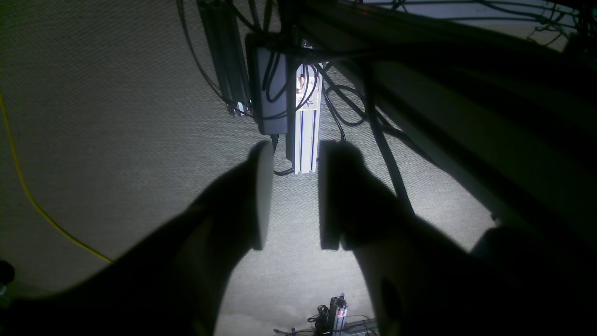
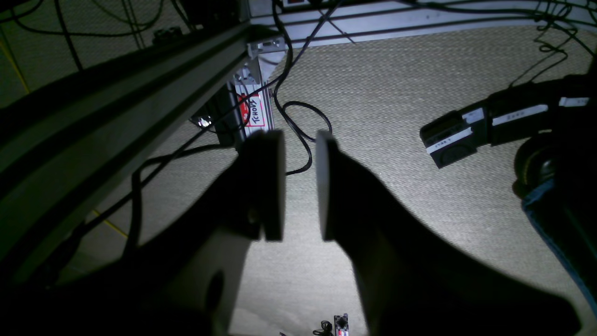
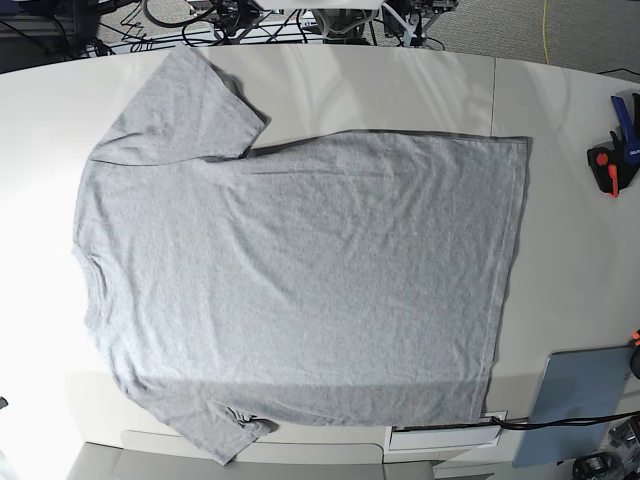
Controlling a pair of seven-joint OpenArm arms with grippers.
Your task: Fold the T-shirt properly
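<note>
The heather-grey T-shirt [image 3: 300,280] lies spread flat, plain side up, on the white table [image 3: 400,90]. Its collar edge is at the left, its hem [image 3: 510,270] at the right, and one sleeve [image 3: 180,110] points to the far left corner. Neither arm shows in the base view. My left gripper [image 1: 294,158] is open with nothing between its dark fingers [image 1: 261,196], seen over carpet below the table. In the right wrist view my right gripper [image 2: 298,144] is likewise open and empty over the floor. The shirt is out of both wrist views.
A blue, red and black clamp [image 3: 620,150] sits at the table's right edge. A grey-blue pad [image 3: 580,390] lies at the front right. Below the table are aluminium frame posts [image 1: 305,126], hanging cables [image 2: 298,130] and a black labelled device [image 2: 454,137].
</note>
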